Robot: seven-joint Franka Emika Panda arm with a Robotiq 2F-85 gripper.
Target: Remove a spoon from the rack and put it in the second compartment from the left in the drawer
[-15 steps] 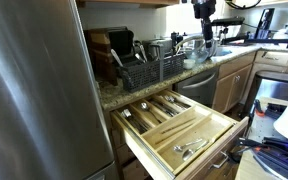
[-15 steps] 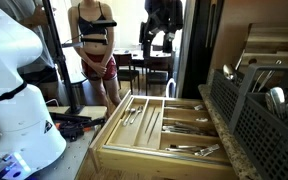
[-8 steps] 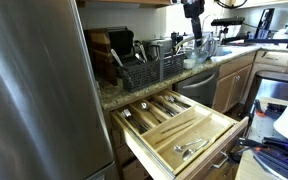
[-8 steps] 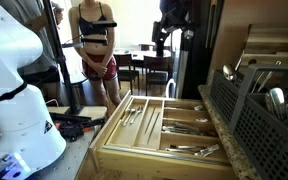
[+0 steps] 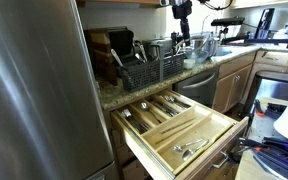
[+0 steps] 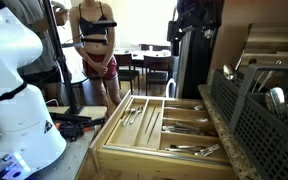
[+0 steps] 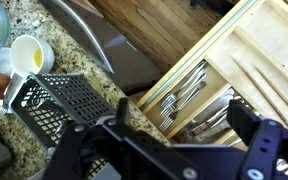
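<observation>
Spoon not yet in hand; probably among the handles [image 6: 227, 73] standing up in the utensil holder, where spoon bowls can be made out in one exterior view. Rack [image 5: 144, 66] on the granite counter [image 5: 109, 94], at the far side of the open drawer [image 5: 179, 130], pulled out below the counter edge toward the near side.

Just changed: a leftward shift of the gripper [image 5: 182, 12] over the last second, along the top of an exterior view, from above the glass bowl [image 5: 200, 47] on the right to almost over the right end of the rack. Stays high, well clear of the wires, touching nothing. Drawer and cutlery unchanged over the same span.

In the wrist view, looks down on a corner of the rack [image 7: 59, 105] at left and the slots of the drawer [image 7: 199, 90] at right. Fingers [image 7: 84, 150] spread wide along the bottom edge, nothing between them.

Meaning for the task: approach leg under way, pick-up not begun. Likely calls for a further move left onto the utensil holder, then a descent and a close on a single handle. Drop-off: the second compartment from the left [image 5: 146, 110], a long narrow slot already holding silver cutlery, near and below the rack, so only a short carry afterwards. Main risk, as a judgement: catching neighbouring handles or the wire grid on the way down, or closing on a fork instead.
</observation>
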